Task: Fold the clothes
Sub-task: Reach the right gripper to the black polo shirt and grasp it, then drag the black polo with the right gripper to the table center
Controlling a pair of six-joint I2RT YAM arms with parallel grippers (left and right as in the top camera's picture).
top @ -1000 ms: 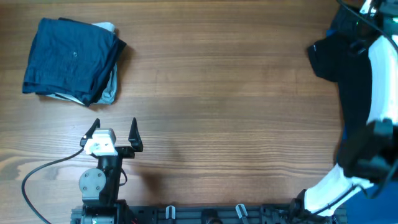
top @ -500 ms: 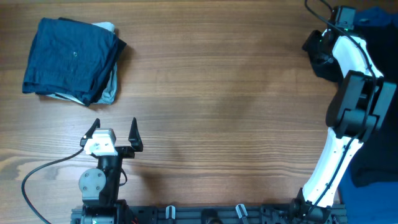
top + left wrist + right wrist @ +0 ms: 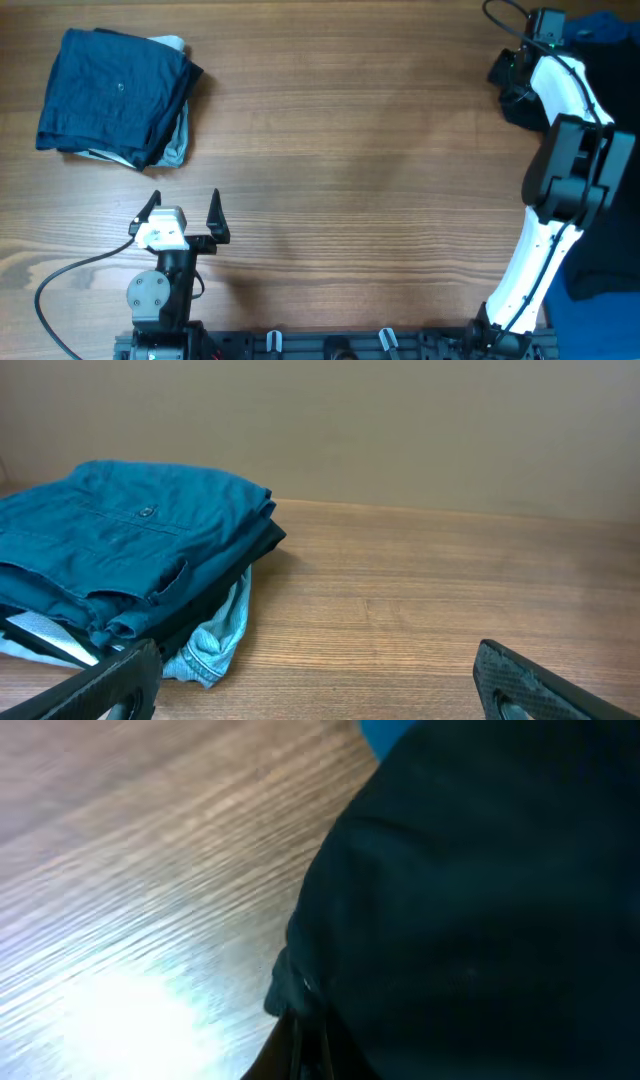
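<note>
The clothes, a black T-shirt (image 3: 480, 890), lie at the table's far right edge and fill most of the right wrist view; overhead only a dark bunch (image 3: 518, 102) shows beside the arm. My right gripper (image 3: 308, 1038) (image 3: 503, 74) is shut on the shirt's bunched edge, which is pinched between the two fingers just above the wood. The shirt's logo is hidden. My left gripper (image 3: 185, 212) (image 3: 320, 685) rests open near the front left, nothing between its fingers (image 3: 110, 678).
A folded stack of navy-blue garments with a pale one (image 3: 115, 95) (image 3: 130, 550) lies at the back left, just ahead of the left gripper. A bright blue shirt (image 3: 612, 24) shows at the top right corner, and more dark blue cloth (image 3: 605, 270) hangs off the right edge.
The right arm has dropped from near the camera to the far right edge, and its jaws have closed on the black shirt. The left arm has not moved.
</note>
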